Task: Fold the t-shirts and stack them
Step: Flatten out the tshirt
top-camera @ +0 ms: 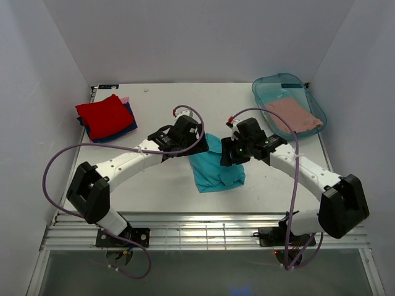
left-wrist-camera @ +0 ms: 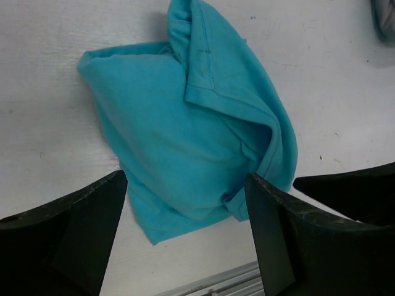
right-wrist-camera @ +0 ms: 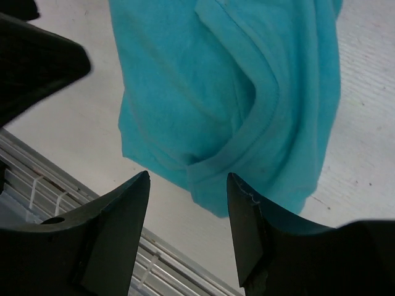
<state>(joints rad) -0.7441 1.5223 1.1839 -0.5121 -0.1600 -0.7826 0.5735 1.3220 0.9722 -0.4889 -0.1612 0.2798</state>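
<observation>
The teal t-shirt [top-camera: 216, 171] lies crumpled at the centre of the white table [top-camera: 154, 188], one hemmed sleeve folded across its top. The left gripper [left-wrist-camera: 185, 179] is over the shirt's far-left part with its jaws wide apart and nothing between them. The right gripper [right-wrist-camera: 188, 179] is over the shirt's opposite edge, jaws likewise apart and empty. Whether either touches the cloth is unclear. At the far left, a folded red t-shirt [top-camera: 103, 115] rests on a dark blue one [top-camera: 128, 127]. At the far right, a dusty-pink t-shirt [top-camera: 293, 114] lies inside the translucent teal tub [top-camera: 271, 83].
</observation>
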